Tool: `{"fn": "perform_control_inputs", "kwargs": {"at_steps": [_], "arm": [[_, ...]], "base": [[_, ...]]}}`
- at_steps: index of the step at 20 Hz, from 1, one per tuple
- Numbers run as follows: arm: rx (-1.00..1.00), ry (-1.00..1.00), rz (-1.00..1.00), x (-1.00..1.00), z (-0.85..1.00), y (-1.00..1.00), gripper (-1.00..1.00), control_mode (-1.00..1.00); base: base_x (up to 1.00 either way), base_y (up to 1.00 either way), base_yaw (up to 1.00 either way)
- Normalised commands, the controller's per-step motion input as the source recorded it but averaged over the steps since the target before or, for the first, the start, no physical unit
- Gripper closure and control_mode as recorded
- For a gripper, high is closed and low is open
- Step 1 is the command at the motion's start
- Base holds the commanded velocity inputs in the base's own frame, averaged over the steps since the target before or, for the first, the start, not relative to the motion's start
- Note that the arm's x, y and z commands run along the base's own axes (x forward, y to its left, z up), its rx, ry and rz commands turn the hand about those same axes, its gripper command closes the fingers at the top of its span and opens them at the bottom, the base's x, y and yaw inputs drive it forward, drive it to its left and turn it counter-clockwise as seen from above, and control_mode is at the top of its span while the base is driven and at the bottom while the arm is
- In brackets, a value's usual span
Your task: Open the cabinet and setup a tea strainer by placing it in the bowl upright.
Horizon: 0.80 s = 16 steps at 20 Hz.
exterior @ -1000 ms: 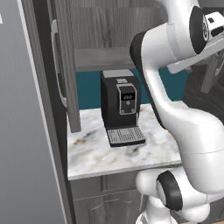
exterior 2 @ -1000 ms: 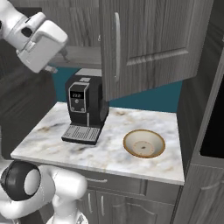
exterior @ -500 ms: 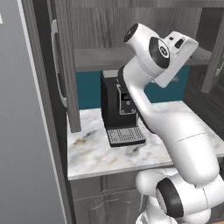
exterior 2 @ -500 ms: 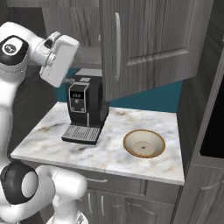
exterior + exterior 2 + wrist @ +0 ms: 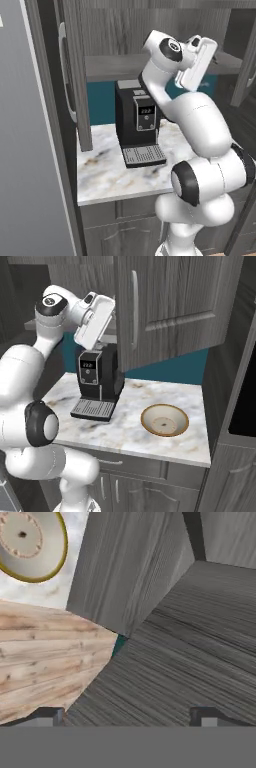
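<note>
My fingers (image 5: 127, 714) stand wide apart and empty at the bottom of the hand view, in front of the open right cabinet door. The bowl (image 5: 27, 544) lies far off at upper left, on the marble bench (image 5: 127, 423), right of the coffee machine (image 5: 97, 386).

1. I find one readout: the small lit display (image 5: 146, 110) on the front of the black coffee machine (image 5: 137, 127), which I also see from my right side (image 5: 88, 364).
2. Its pale marks look like digits, but they are too small and blurred for me to read.
3. I can read no other text, brand, number or sign on anything before me.
</note>
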Motion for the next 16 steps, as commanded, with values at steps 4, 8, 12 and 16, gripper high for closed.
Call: {"fn": "perform_control_inputs", "kwargs": {"at_steps": [4, 8, 12, 16], "arm": [[-0.02, 0.28, -0.38, 0.23, -0.07, -0.84, -1.00, -1.00], [-0.01, 0.13, -0.30, 0.00, 0.00, -0.97, -1.00, -1.00], [0.00, 0.02, -0.17, -0.10, 0.00, -1.00, -1.00, -1.00], [0.00, 0.00, -0.02, -0.21, 0.00, -1.00, -1.00, -1.00]], "base": [[0.00, 0.00, 0.00], [0.00, 0.00, 0.00], [0.00, 0.00, 0.00], [0.00, 0.00, 0.00]]}}
